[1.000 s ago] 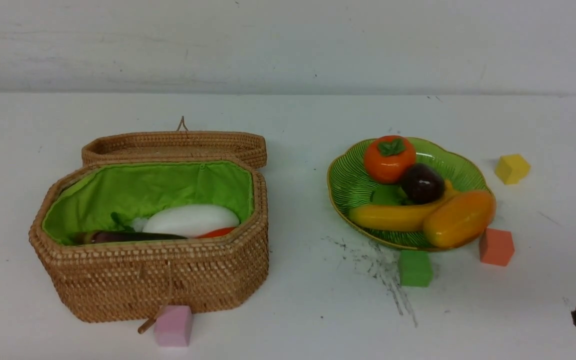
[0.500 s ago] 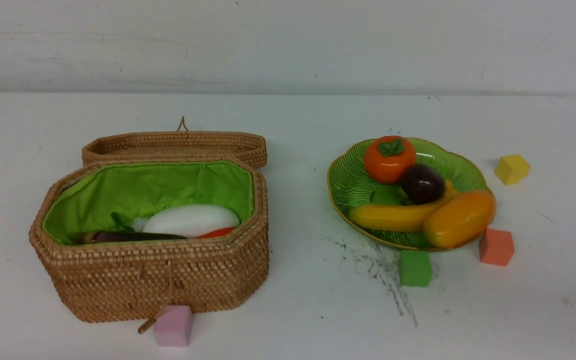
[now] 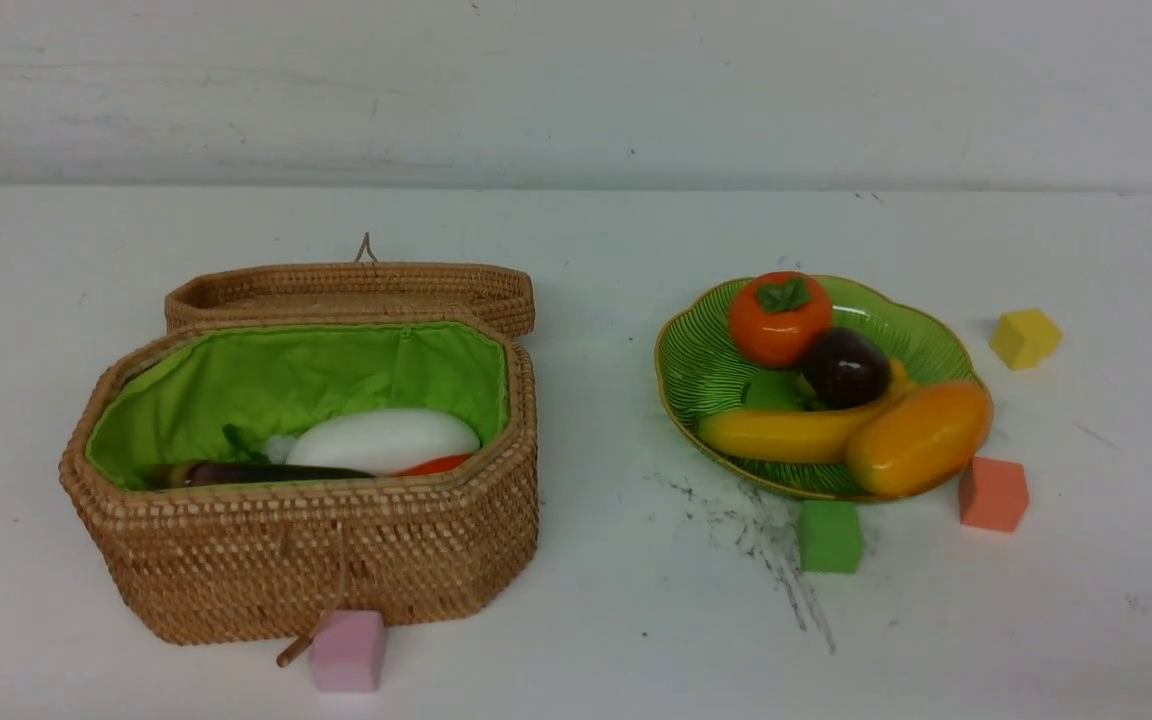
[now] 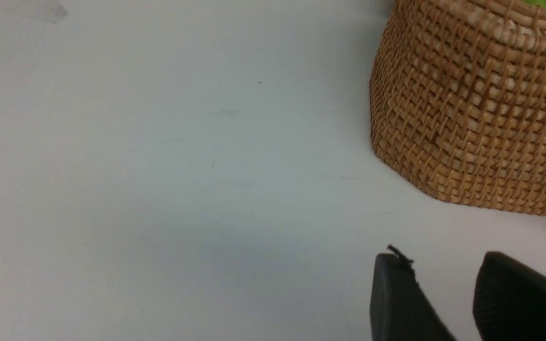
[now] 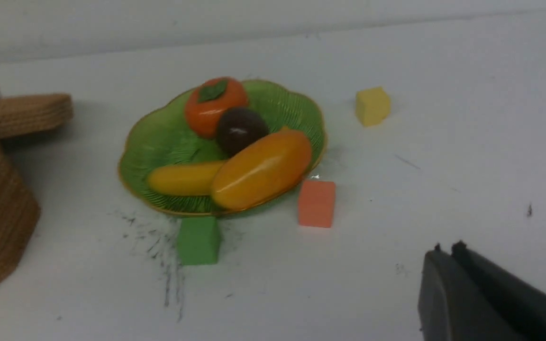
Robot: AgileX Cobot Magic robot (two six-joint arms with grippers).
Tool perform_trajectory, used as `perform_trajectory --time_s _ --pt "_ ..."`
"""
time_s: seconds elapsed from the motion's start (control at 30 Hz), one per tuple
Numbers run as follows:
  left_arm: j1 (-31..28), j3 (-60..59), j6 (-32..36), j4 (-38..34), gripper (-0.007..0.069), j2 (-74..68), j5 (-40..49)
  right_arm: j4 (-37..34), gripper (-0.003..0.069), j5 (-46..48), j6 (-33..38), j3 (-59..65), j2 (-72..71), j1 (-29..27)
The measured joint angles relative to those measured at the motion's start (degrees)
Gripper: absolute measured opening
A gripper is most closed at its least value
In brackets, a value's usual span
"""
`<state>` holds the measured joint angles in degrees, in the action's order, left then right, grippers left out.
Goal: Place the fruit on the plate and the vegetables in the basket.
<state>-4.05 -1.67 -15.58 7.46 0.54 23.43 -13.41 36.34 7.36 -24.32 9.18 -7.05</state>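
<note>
The green plate (image 3: 696, 375) at the right holds the orange persimmon (image 3: 778, 318), dark-purple mangosteen (image 3: 844, 366), yellow banana (image 3: 786, 434) and yellow-orange mango (image 3: 918, 438). The open wicker basket (image 3: 336, 560) at the left holds the white radish (image 3: 382, 440), the eggplant (image 3: 256, 473) and a bit of red-orange carrot (image 3: 436, 465). Neither gripper shows in the front view. My left gripper (image 4: 443, 260) is open and empty above the table, beside the basket wall (image 4: 472, 113). My right gripper (image 5: 446, 248) is shut and empty, well short of the plate (image 5: 159, 142).
Foam cubes lie around the plate: green (image 3: 829, 536), orange (image 3: 993, 494), yellow (image 3: 1024, 337). A pink cube (image 3: 347, 651) sits in front of the basket. The basket lid (image 3: 351, 290) lies open behind it. Black scuff marks (image 3: 766, 540) cover the table near the plate.
A dark piece of my right arm at the front view's lower right edge one second ago has moved out of view. Nothing on the table has moved.
</note>
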Motion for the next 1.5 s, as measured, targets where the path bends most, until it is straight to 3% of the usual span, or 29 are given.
perform_trajectory --time_s 0.13,0.33,0.6,1.5 --pt "0.00 0.00 0.00 0.00 0.0239 0.00 0.00 3.83 0.0003 -9.34 -1.02 13.33 -6.46 0.00" --pt "0.00 0.00 0.00 0.00 0.0239 0.00 0.00 7.96 0.0003 -11.49 -1.46 24.17 -9.71 2.07" --pt "0.00 0.00 0.00 0.00 0.0239 0.00 0.00 11.10 0.0003 -13.01 -1.62 24.86 -9.83 6.31" --pt "0.00 0.00 0.00 0.00 0.0239 0.00 0.00 11.70 0.0018 -13.25 -1.66 24.93 -9.83 6.36"
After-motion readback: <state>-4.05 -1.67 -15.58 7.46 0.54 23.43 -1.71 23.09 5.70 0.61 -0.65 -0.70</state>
